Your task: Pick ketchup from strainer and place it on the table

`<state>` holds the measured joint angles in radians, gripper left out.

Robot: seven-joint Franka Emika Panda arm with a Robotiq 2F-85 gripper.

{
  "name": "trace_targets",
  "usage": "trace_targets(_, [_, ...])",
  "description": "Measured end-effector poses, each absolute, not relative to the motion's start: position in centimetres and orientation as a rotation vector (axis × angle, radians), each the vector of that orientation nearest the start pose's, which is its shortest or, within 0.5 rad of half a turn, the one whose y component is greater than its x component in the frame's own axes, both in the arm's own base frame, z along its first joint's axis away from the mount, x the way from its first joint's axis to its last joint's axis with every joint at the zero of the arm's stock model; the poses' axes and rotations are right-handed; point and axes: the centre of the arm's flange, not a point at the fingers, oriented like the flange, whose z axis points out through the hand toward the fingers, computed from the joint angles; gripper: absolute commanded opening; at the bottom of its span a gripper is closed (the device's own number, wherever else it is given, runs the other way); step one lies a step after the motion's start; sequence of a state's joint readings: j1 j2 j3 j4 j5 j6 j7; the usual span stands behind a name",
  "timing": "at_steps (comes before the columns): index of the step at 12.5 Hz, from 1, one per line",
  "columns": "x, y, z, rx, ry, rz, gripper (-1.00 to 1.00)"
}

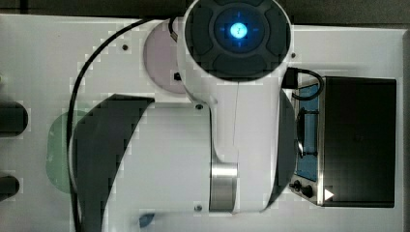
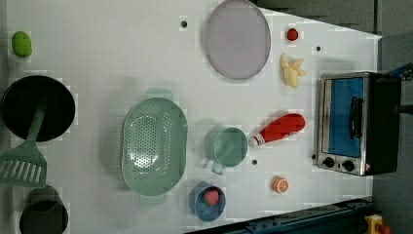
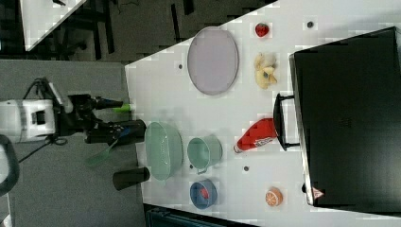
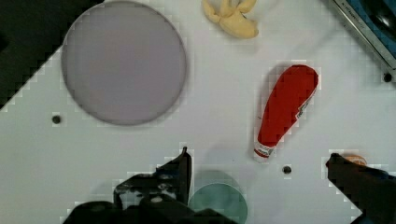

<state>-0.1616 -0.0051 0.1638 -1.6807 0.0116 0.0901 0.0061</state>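
Bright even light, soft shadows, blocky

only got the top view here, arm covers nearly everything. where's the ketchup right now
Observer: The ketchup lies on its side on the table, outside the strainer, between the green cup and the toaster oven in the left view.
Operator: so nothing in the strainer
Observer: Correct, the left view shows its basin empty.
Operator: gripper holding anything
Observer: No. In the wrist view the gripper is open above the table, with the ketchup lying free beyond its fingertips.
Operator: which way does the cap point
Observer: Toward the green cup, in the left view.
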Motion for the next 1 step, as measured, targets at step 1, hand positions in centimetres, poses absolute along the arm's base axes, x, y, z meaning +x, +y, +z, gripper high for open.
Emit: trace_targets(1, [55.95,0.22,57.2,-2.897,1.211,0.063,1.0])
